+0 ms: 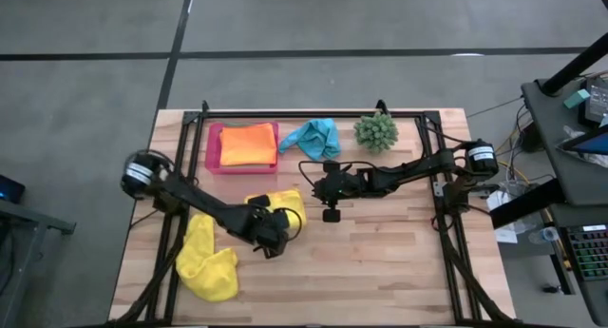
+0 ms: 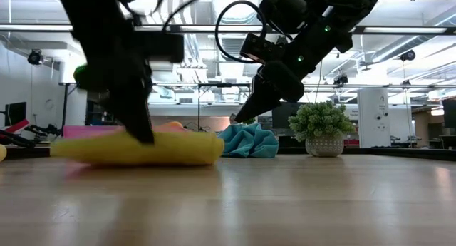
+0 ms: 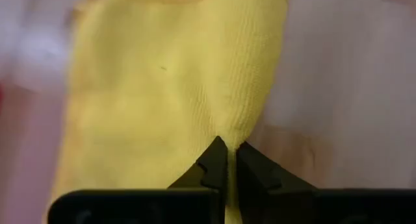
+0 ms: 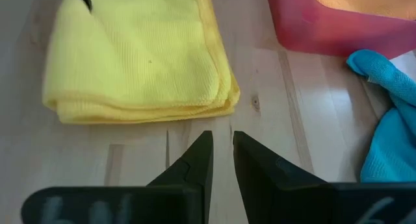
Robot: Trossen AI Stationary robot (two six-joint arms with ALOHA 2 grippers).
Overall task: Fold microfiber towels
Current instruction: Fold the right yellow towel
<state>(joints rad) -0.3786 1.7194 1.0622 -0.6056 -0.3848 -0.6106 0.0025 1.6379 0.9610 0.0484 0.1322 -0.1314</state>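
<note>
A folded yellow towel [image 1: 288, 202] lies flat on the table's middle left. My left gripper [image 3: 227, 152] is shut on it at its near left corner. My right gripper [image 4: 222, 143] hangs above the bare wood just right of this towel [image 4: 136, 62], with a narrow gap between its fingers and nothing in it. A second yellow towel [image 1: 209, 263] lies crumpled at the near left. An orange towel [image 1: 249, 144] lies folded in the pink tray [image 1: 215, 149]. A turquoise towel [image 1: 313, 136] lies bunched beside the tray. My left gripper pinches the folded yellow towel between its two fingers at a puckered ridge of cloth [image 3: 229, 130] by the towel's near left corner. The fingers [image 2: 144, 132] slant down onto it from the table's left. How many layers they hold I cannot tell. The rest of the towel [image 2: 171, 147] lies on the table.
A small green plant in a pot [image 1: 376, 130] stands at the far right of the work area. The table's black frame rails [image 1: 313, 112] run along the far and side edges. Bare wood [image 1: 380, 261] stretches over the near right.
</note>
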